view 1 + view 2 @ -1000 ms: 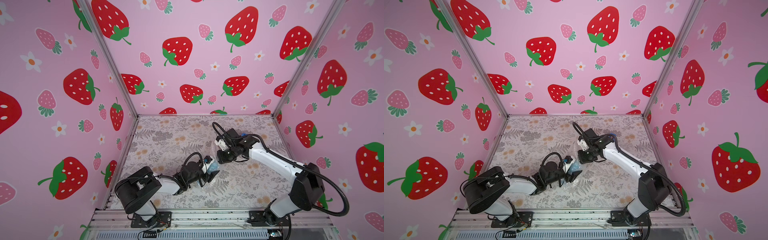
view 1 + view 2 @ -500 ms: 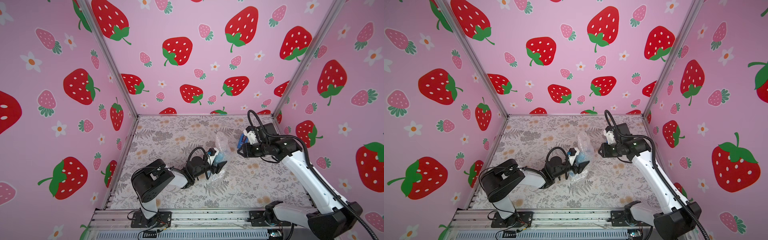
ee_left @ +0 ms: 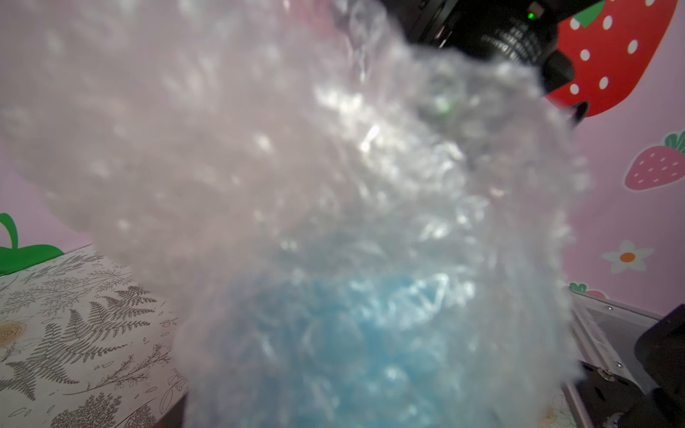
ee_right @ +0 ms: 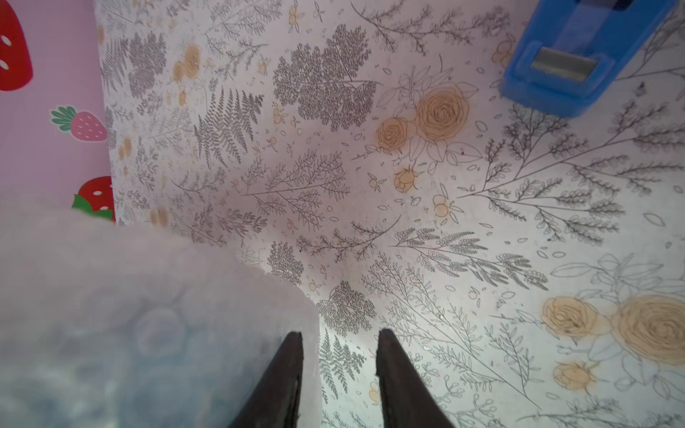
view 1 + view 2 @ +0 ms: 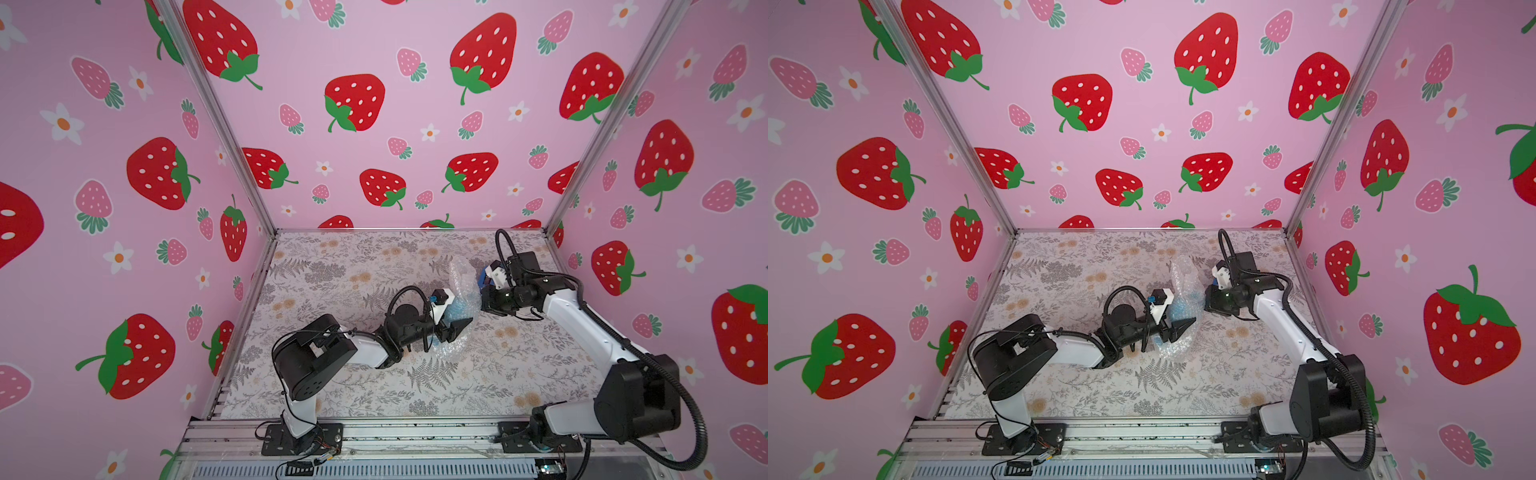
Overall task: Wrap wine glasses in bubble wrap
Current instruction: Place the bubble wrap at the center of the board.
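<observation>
The wine glass [image 3: 356, 333], a light blue goblet, shows blurred through the bubble wrap [image 3: 296, 166] bundled round it. In both top views the bundle [image 5: 459, 291] [image 5: 1179, 291] stands mid-table, with a loose flap rising toward the back. My left gripper [image 5: 455, 326] [image 5: 1177, 328] holds the wrapped glass from the left; the wrap hides its fingers in the left wrist view. My right gripper [image 4: 339, 333] hovers just right of the bundle [image 5: 484, 305], jaws apart with bare table between them. One finger [image 4: 289, 370] touches the wrap's edge [image 4: 148, 315].
A darker blue tape dispenser [image 4: 578, 63] sits on the floral table [image 5: 353, 386] beyond the right gripper. Pink strawberry walls close in the left, back and right sides. The arm bases stand on the metal rail [image 5: 415, 432] at the front.
The right arm swung from beside the bundle out to the right. The left arm pushed the wrapped glass a little right and back; the wrap's flap now stands up.
</observation>
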Controlling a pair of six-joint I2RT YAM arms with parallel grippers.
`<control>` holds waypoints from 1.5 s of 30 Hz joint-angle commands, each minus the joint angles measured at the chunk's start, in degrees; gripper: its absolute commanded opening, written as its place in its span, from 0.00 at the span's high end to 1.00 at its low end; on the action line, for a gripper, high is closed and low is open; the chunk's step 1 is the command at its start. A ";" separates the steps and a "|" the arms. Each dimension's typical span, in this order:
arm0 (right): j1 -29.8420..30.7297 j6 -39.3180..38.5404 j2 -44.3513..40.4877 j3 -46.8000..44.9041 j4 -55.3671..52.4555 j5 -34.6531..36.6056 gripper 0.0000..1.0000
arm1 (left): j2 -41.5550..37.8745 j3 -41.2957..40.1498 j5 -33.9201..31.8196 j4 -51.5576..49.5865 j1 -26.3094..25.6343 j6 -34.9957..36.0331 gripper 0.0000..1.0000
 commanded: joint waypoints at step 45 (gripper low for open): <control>8.07 -8.22 -4.39 3.60 -1.55 -7.19 0.62 | -6.74 3.99 5.35 -35.23 0.07 12.02 0.25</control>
